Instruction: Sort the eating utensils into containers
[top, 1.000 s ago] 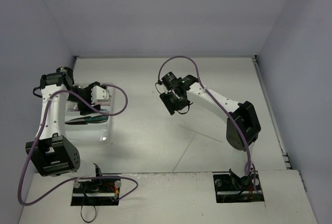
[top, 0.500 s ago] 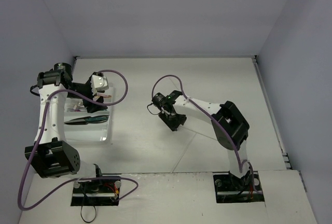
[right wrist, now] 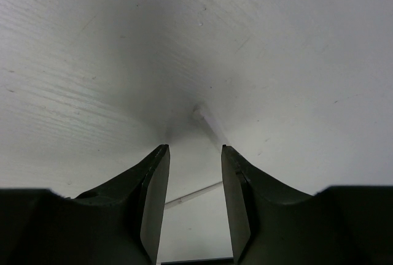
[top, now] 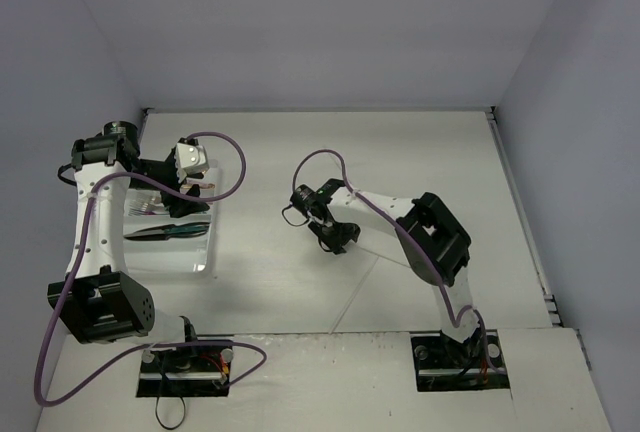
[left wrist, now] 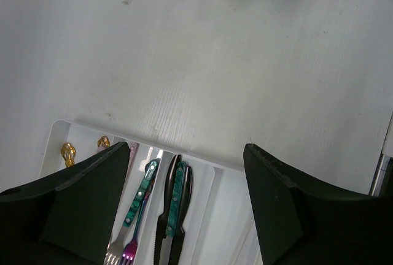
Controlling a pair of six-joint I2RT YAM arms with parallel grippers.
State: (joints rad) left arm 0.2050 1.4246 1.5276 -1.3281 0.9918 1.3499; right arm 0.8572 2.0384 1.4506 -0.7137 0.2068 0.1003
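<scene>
The white divided tray [top: 170,252] lies at the left; in the left wrist view [left wrist: 209,182] its compartments hold gold spoon ends [left wrist: 67,152], a pink handle [left wrist: 131,149], a green-handled fork [left wrist: 140,194] and black knives with a green handle [left wrist: 175,192]. My left gripper [left wrist: 186,147] hangs open and empty above the tray's far edge; it also shows in the top view [top: 200,184]. My right gripper [right wrist: 193,148] is open and empty, low over the table's middle [top: 338,237]. A thin pale stick [right wrist: 212,124] lies on the table just beyond its fingertips.
A thin pale line [right wrist: 193,194] crosses the table between the right fingers; I cannot tell whether it is a stick or a seam. Table seams [top: 355,292] run near the right arm. Grey walls close the table at back and sides.
My right arm has folded in and dropped its gripper down to the table, nearer and slightly left. My left gripper has drawn back from over the tray toward its far edge.
</scene>
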